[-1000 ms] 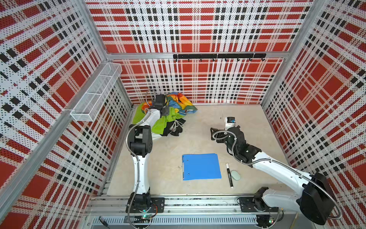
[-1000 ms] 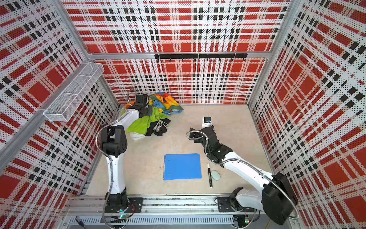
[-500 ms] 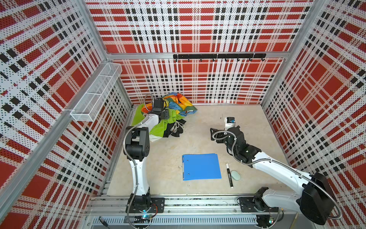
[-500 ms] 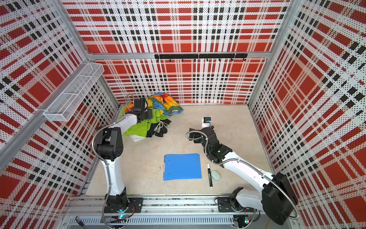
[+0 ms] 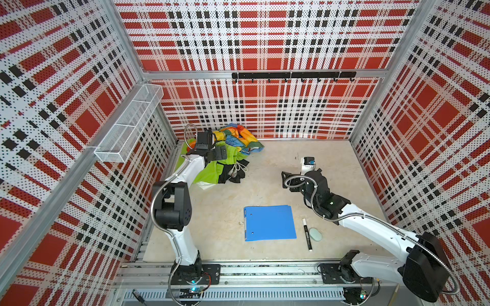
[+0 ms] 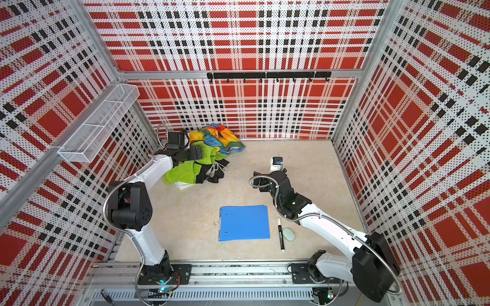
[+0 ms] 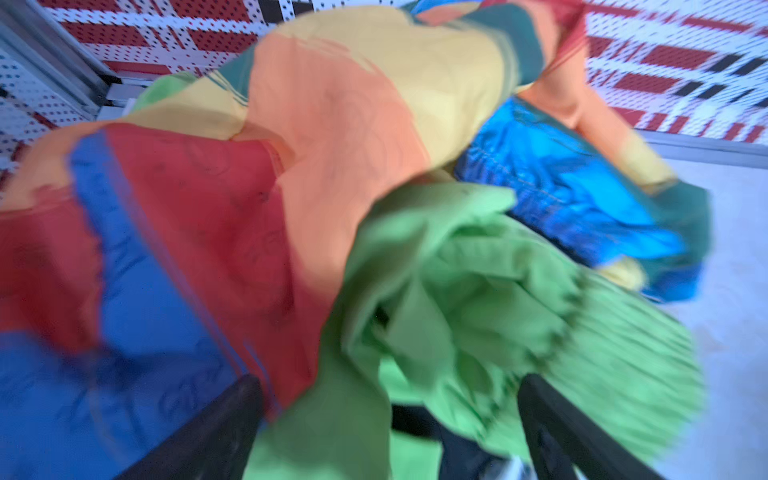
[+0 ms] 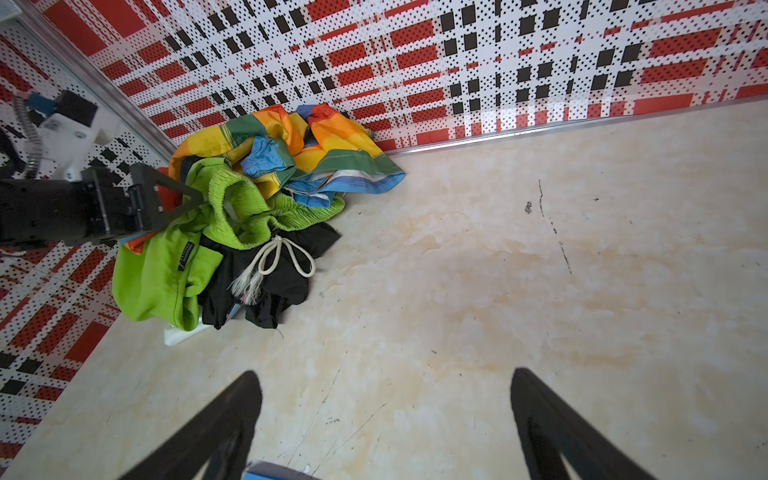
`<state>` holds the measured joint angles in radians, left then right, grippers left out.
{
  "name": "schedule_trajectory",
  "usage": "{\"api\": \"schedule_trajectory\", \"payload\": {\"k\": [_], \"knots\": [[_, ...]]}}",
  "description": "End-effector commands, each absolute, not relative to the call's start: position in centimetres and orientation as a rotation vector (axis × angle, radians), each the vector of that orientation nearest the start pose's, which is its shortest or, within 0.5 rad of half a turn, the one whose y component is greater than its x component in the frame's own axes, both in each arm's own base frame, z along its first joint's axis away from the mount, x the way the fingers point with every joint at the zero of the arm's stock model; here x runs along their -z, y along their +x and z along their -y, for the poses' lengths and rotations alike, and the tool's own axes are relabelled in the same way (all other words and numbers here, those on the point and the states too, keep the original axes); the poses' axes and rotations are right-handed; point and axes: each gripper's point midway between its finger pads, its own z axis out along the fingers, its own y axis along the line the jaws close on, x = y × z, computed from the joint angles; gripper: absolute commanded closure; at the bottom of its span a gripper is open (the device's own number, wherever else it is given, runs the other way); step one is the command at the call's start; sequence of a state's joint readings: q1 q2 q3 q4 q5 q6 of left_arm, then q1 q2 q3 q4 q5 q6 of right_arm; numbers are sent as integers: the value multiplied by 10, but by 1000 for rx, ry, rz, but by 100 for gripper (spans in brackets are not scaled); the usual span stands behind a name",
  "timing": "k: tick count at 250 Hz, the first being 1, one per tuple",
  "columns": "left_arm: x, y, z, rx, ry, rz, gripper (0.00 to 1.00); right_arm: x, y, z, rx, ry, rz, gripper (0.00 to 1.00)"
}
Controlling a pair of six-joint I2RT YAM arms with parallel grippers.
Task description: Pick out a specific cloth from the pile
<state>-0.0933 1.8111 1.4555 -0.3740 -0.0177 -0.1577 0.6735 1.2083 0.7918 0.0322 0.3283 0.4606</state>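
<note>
The pile (image 5: 240,140) sits in the upper left of the bench (image 5: 265,185), against the back wall. The cloth (image 5: 225,174), black, lies at the pile's lower edge in both top views, partly under the lime-green garment (image 8: 158,274). A white drawstring (image 8: 282,257) is looped on top of the cloth, and the rainbow patchwork (image 8: 332,137) is heaped behind. Lower in the frame, well apart from the pile, lie a blue folder (image 5: 269,222), a marker (image 5: 306,234) and a pale oval eraser (image 5: 315,234).

The left arm (image 5: 191,169) rises from the lower rail, bends at the elbow and reaches up over the pile. Its jaws are spread wide, with green fabric bunched loosely between them. The right arm (image 5: 371,220) stretches diagonally from lower right to mid-frame. Its jaws are released over bare bench and point towards the pile.
</note>
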Motion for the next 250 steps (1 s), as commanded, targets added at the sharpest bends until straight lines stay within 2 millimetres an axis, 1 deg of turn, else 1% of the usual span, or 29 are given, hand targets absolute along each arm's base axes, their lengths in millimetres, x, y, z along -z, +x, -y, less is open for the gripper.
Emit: {"api": "schedule_trajectory", "payload": {"k": [1,36,43,44,47,64,79,89,103,113,139,167,174,192,222,250], "knots": [[-190,485,70,172,-63,-2315,1,-239,341,-201,-449,27,-1920,0],[-185,449,100,213,16,-2338,1,-241,341,-204,-457,19,-1920,0],[-182,445,101,219,21,-2343,1,-240,341,-203,-457,20,-1921,0],[-182,443,108,227,40,-2345,1,-240,341,-204,-457,20,-1921,0],[-180,439,116,235,66,-2349,1,-241,341,-204,-459,18,-1921,0],[-171,426,137,235,133,-2362,1,-241,342,-204,-459,19,-1921,0],[-159,420,149,198,178,-2377,0,-241,342,-205,-461,17,-1921,0],[-149,418,156,180,208,-2387,3,-240,343,-206,-463,15,-1923,0],[-136,420,164,165,233,-2407,6,-241,343,-208,-468,11,-1923,0],[-127,422,169,146,246,-2415,6,-241,344,-209,-469,9,-1925,0],[-104,433,169,21,246,-2438,5,-245,343,-207,-468,13,-1918,0],[-86,447,166,-78,233,-2455,5,-242,341,-202,-452,22,-1920,0],[-81,449,164,-104,228,-2467,7,-243,341,-201,-448,24,-1919,0],[-72,453,157,-178,205,-2490,15,-241,339,-199,-440,28,-1923,0],[-58,453,152,-190,180,-2516,18,-240,338,-196,-436,34,-1921,0],[-48,455,151,-176,179,-2539,24,-237,338,-198,-437,30,-1927,0]]}}
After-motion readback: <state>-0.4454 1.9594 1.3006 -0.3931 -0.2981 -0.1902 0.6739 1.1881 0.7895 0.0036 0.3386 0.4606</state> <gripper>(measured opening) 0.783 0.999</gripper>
